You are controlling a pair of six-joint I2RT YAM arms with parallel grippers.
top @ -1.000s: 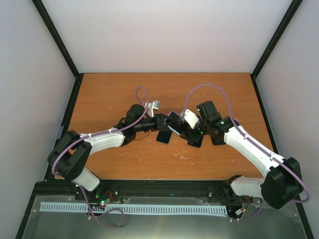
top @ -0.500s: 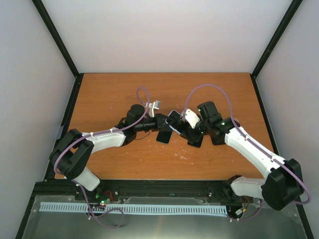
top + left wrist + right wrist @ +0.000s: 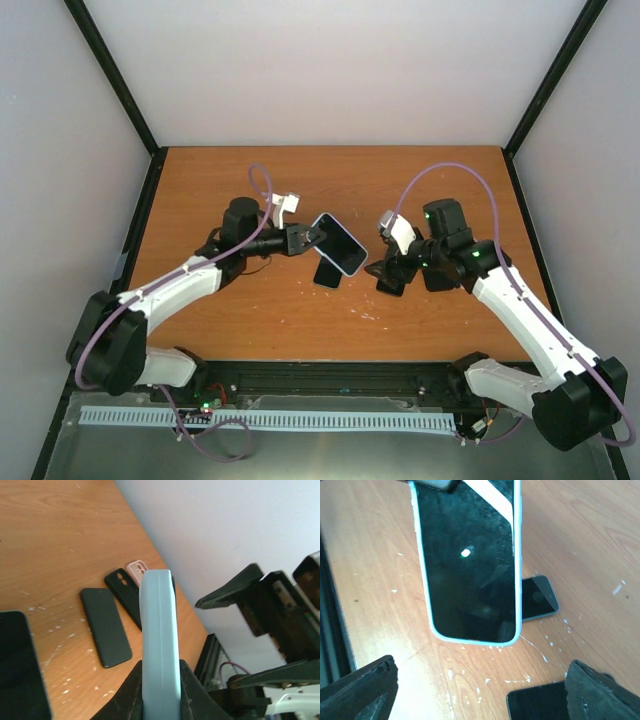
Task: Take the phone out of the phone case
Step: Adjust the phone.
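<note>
Mid-table, off the surface: phone (image 3: 338,244) sits inside its pale blue case (image 3: 159,640), none of it freed. It is tilted, with the black screen up and turned toward the right arm.

Left gripper (image 3: 311,236): pincer together, clamped on the left end of the case across its thickness. The wrist view has the case edge-on, rising from between the two fingers (image 3: 134,690). It alone carries the cased phone above the table (image 3: 230,180).

Right gripper (image 3: 383,270): pincer wide apart, nothing in it. It stands just right of the cased phone, a gap between them. In its wrist view the fingers (image 3: 360,690) sit at the bottom corners, either side of the phone's lower rounded end, no contact.

Flat on the table:
- second phone (image 3: 327,272), dark, screen up, just near of the held one and partly under it as seen from above
- third dark phone, black case (image 3: 125,595) and pink case (image 3: 136,570), side by side toward the right; the pink one is farthest right, partly hidden behind the blue case. From above most of this group is under the right gripper
- white specks scattered on the wood around them
</note>
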